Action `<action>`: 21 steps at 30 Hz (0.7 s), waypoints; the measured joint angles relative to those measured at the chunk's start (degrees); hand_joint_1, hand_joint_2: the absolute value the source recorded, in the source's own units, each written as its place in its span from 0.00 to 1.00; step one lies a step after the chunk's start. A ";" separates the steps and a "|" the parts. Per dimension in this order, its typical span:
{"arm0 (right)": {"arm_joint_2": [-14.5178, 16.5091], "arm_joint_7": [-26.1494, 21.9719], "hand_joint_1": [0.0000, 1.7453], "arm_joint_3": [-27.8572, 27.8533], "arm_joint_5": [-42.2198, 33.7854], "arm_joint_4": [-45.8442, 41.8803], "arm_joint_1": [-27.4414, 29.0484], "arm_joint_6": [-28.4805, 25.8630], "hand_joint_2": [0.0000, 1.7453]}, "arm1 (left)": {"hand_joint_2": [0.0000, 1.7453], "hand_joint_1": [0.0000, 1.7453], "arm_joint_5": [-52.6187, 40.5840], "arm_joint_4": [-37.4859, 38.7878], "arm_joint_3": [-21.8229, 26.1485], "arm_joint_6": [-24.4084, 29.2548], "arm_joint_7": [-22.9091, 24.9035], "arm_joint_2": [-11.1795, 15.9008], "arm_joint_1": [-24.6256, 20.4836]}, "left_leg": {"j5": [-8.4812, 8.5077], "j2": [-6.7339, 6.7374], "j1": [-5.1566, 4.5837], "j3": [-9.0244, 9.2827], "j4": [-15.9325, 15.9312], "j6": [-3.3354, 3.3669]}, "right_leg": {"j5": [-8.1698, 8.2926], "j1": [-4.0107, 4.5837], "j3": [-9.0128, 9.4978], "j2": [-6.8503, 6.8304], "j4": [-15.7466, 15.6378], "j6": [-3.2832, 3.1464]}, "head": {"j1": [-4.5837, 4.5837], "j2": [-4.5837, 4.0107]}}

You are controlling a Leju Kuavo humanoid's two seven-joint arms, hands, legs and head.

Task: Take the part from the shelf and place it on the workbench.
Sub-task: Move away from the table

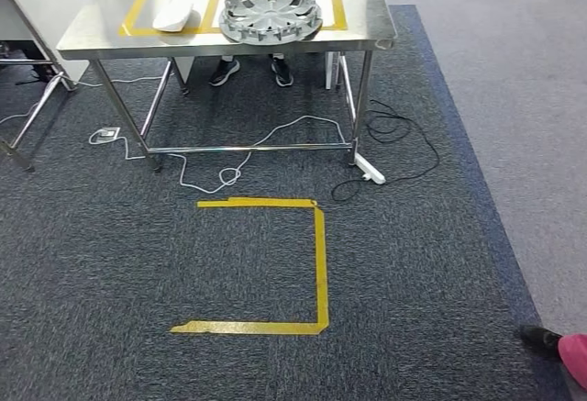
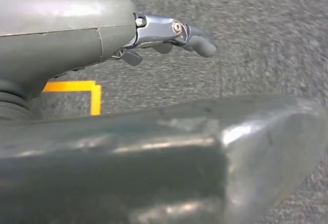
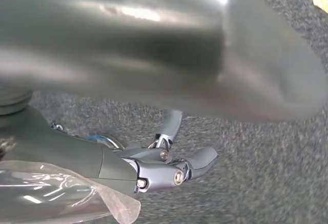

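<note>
A silver wheel cover [image 1: 271, 12] lies flat on the steel workbench [image 1: 359, 29], at the front edge of a yellow-taped box. A white rounded part [image 1: 174, 11] rests in the taped box to its left. My left hand [image 2: 116, 34] hangs over grey carpet with its fingers [image 2: 195, 39] stretched out and nothing in it. My right hand [image 3: 147, 167] also hangs over the carpet, its fingers [image 3: 197, 162] loosely extended and apart from the thumb, holding nothing.
A yellow tape square [image 1: 320, 263] marks the carpet in front of the workbench. Cables [image 1: 388, 135] and a white power strip [image 1: 371, 174] lie by the right table leg. A person's shoes [image 1: 225, 72] show under the table. Another shoe [image 1: 540, 337] sits at the lower right.
</note>
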 joint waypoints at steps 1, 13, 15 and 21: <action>0.05 0.01 0.00 0.00 0.00 0.02 -0.08 0.01 0.00 | 0.00 0.00 0.01 0.01 0.02 0.03 -0.04 -0.01 0.04 | 0.22 -0.88 -0.12 0.36 -1.11 0.30 | 0.20 -0.13 -0.30 0.75 -0.01 0.27 | -0.03 0.00; 0.12 -1.33 0.00 -1.46 -0.84 1.37 -1.22 1.96 0.00 | 0.00 0.00 -1.65 2.95 -1.50 1.52 -3.10 0.75 -0.86 | 1.27 9.43 -0.60 0.53 -3.97 -0.10 | -3.29 0.02 -0.97 -7.18 5.57 2.33 | 0.59 0.00; 0.13 -1.45 0.00 -1.74 -0.74 1.58 -1.56 2.27 0.00 | 0.00 0.00 -1.08 3.28 -2.06 1.88 -2.97 1.09 -1.09 | 1.11 10.65 -0.78 0.69 -3.68 -0.54 | -1.91 0.25 3.11 -9.55 -0.98 1.54 | 0.49 0.00; 0.13 -0.47 0.00 -2.40 -2.09 1.80 -1.55 1.60 0.00 | 0.00 0.00 1.80 3.68 -4.74 3.72 -1.44 2.59 -1.15 | -1.26 9.09 -0.30 0.39 -1.34 -2.76 | -0.27 0.21 3.07 -7.88 -3.63 -0.96 | 0.42 -0.01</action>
